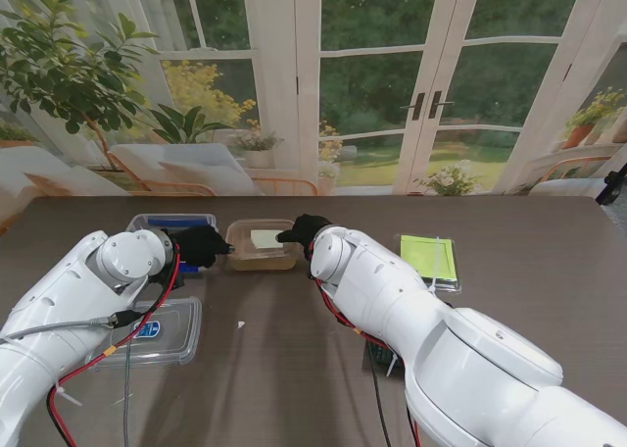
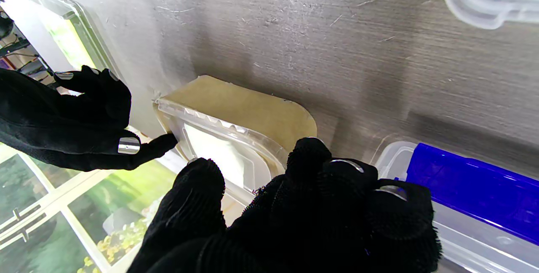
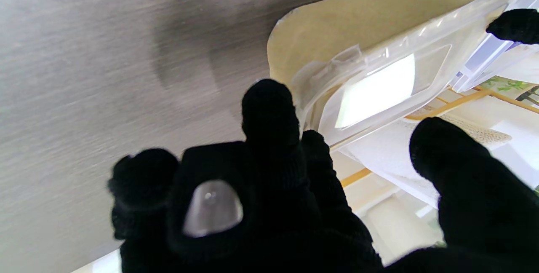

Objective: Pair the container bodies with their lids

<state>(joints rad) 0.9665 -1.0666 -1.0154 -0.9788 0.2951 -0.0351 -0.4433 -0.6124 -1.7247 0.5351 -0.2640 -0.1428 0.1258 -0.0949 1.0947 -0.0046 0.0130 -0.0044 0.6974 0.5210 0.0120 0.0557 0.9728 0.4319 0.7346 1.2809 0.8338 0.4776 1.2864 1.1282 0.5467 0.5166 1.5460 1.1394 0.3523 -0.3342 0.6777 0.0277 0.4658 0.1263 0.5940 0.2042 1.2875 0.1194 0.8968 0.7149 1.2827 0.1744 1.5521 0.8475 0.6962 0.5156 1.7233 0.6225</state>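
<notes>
hands (image 1: 201, 245) (image 1: 302, 233) flank tan container (image 1: 262, 256), fingertips pressing its clear lid (image 2: 229, 138); blue-lidded box (image 1: 172, 223) just left.

Indoor light in front of the printed windows (image 1: 372, 84) behind the table (image 1: 529, 241) lights everything evenly, my arms throw soft shadows on the wood, my right hand (image 3: 269, 205) blurs up close, and both wrist views bend at the edges.
</notes>
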